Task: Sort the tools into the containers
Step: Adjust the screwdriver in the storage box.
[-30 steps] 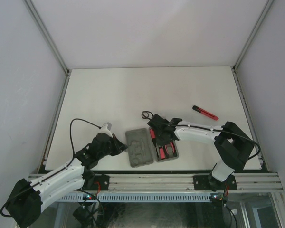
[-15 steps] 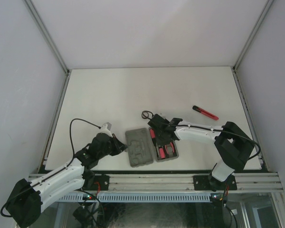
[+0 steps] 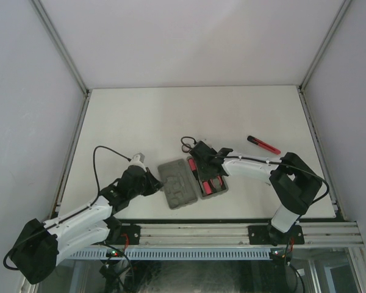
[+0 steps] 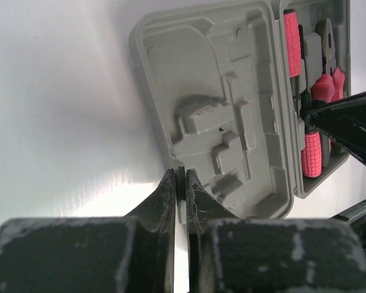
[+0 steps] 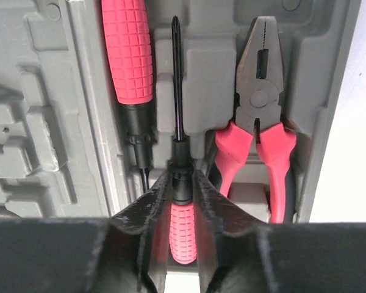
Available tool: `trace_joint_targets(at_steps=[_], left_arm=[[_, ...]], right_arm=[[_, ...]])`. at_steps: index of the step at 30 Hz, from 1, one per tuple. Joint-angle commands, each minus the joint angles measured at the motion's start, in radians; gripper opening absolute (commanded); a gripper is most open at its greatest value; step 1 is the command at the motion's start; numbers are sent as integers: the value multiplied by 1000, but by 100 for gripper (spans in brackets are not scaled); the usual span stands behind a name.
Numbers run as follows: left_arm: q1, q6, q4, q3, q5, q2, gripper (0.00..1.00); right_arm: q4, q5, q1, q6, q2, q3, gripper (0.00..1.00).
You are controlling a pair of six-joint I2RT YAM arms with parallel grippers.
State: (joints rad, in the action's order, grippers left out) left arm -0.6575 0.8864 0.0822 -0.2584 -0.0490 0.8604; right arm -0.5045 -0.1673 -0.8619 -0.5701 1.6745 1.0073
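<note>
Top external view gives me the grey case (image 3: 175, 186) lying open on the white table (image 3: 140, 122), near the front edge and between my two arms, its two halves side by side. My left claw (image 4: 180, 177) comes at the case from the left. On the left wrist view its two fingers (image 4: 165, 198) are pressed together with only a thin slit between them, and their tips sit right at the rim of the left half, the one with moulded shapes inside. I cannot tell if they nip the rim or just touch it. My right claw (image 5: 182, 177) reaches into the right half. On the right wrist view its fingers (image 5: 152, 201) sit close on each side of the middle screwdriver (image 5: 177, 85), where the black neck meets the red handle. That screwdriver lies in its slot with the tip pointing away from the claw. I cannot tell if the claw squeezes it or leaves a tiny gap. Just left of it lies the other screwdriver (image 5: 128, 49), turned the opposite way, red handle far and thin shaft near. Just right of it the pliers (image 5: 259, 104) lie in their own slot, grey nose far, red handles near. On the top view, the red and black stick tool (image 3: 263, 144) lies on the table well apart from the case, off to the right. The black ring (image 3: 187, 145) lies on the table just behind the case, beside my right claw
</note>
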Motion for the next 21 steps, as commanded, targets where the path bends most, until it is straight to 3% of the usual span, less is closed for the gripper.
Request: trace_joint_targets(at_steps=[1,8,21], left_arm=[[-2,-49,2,-75,34,17,13],[1,-84,82,-117,-3,-31,33],[4,-170,297,-206,-65,-182,40]], right_arm=[[55,-34,17,36,19,-12,24],[32,11,-1,35,-113,-14,37],[83,-99,-5,9,-467,-161,46]])
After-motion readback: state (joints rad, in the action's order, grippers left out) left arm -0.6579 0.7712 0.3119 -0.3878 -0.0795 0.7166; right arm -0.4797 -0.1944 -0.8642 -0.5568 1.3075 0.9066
